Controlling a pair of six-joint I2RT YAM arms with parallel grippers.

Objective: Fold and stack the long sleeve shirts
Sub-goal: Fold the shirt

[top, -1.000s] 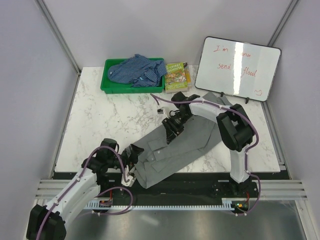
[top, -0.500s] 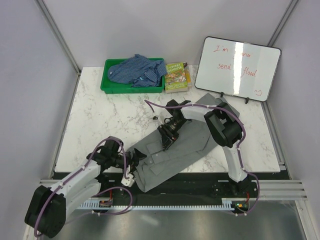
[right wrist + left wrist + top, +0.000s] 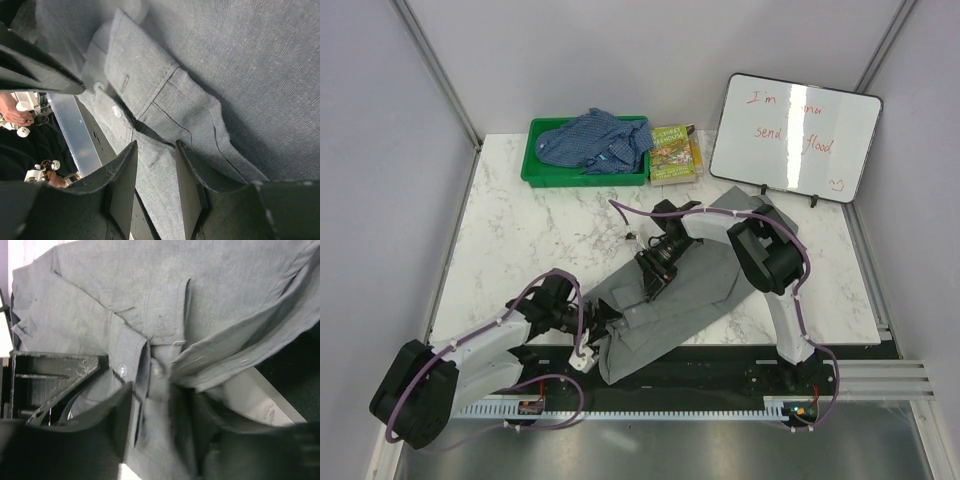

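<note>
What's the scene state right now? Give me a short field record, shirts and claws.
grey shirt: crumpled diagonally on the table, near end over the front edge
blue shirt: bunched in the green tray, far left
left claw: at the grey shirt's near end, cloth between its jaws, grip unclear
right claw: part open over a fold mid-shirt
stack: not started

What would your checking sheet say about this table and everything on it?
Surface: white marbled table.
Job's things: grey shirt lying rumpled by the front edge; blue checked shirt bunched in the green tray at the back.
Clutter: book beside the tray; whiteboard with red writing, back right.
Pincers: right pincer part open over a fold of the grey shirt; left pincer around grey cloth, grip unclear.
Cables: purple cables loop along both arms.
Surroundings: plain grey walls.
</note>
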